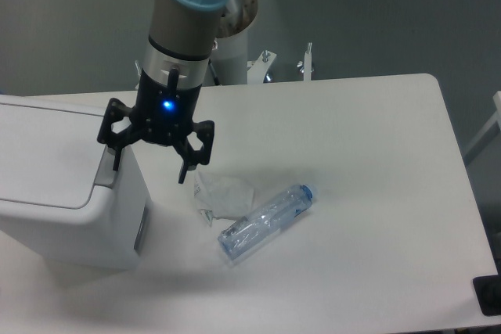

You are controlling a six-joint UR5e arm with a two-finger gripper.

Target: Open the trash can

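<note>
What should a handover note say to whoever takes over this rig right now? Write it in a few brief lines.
Gripper: open, holding nothing, one of its fingers by the grey push tab.
Trash can: at the table's left edge, lid shut.
Also on the table: a clear bottle on its side and a crumpled wrapper.
Done: arm is at the can.
Left: open the lid.

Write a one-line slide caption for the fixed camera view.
UR5e arm's open tool poised at the trash can lid's edge, beside a crumpled wrapper and a plastic bottle lying on the table.
</note>
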